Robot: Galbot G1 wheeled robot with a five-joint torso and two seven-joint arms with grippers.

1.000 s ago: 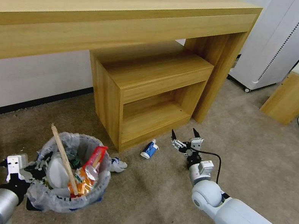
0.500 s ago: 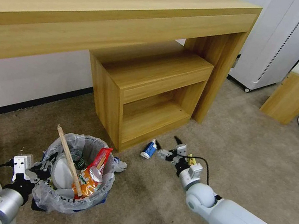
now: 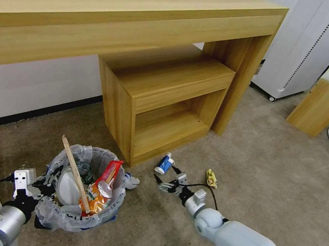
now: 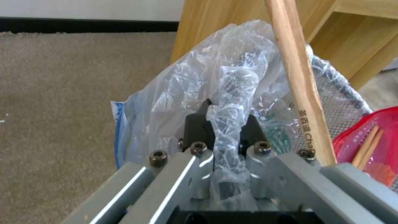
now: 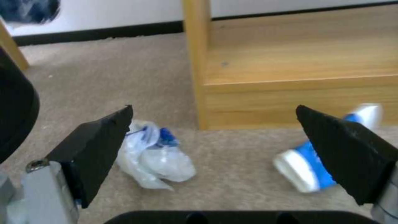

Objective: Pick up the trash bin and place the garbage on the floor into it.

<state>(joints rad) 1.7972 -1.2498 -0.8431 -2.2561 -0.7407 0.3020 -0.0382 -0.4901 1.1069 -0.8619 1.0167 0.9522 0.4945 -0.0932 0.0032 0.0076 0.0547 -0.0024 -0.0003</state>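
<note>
The trash bin [image 3: 78,205], dark with a translucent bag liner, is at the lower left, holding a wooden stick [image 3: 74,173], a red wrapper [image 3: 101,186] and other litter. My left gripper [image 3: 41,191] is shut on the bin's bag rim [image 4: 227,102]; in the left wrist view my left gripper [image 4: 226,123] pinches that plastic beside the stick [image 4: 296,77]. My right gripper [image 3: 165,179] hangs open just above the carpet floor [image 3: 275,168]. It is between a crumpled white-blue wad [image 3: 130,181] and a blue-white bottle [image 3: 164,163]. Right wrist view: right gripper [image 5: 213,109], wad [image 5: 155,160], bottle [image 5: 309,165].
A yellow wrapper [image 3: 211,178] lies on the carpet right of my right gripper. A low wooden cabinet [image 3: 164,97] under a long wooden desk [image 3: 119,17] stands right behind the litter. A white appliance [image 3: 309,47] and a wooden stool [image 3: 325,102] are at the far right.
My right gripper has dropped and swung left, from right of the bottle to in front of it. The yellow wrapper now shows where the arm was. The bin shifted slightly.
</note>
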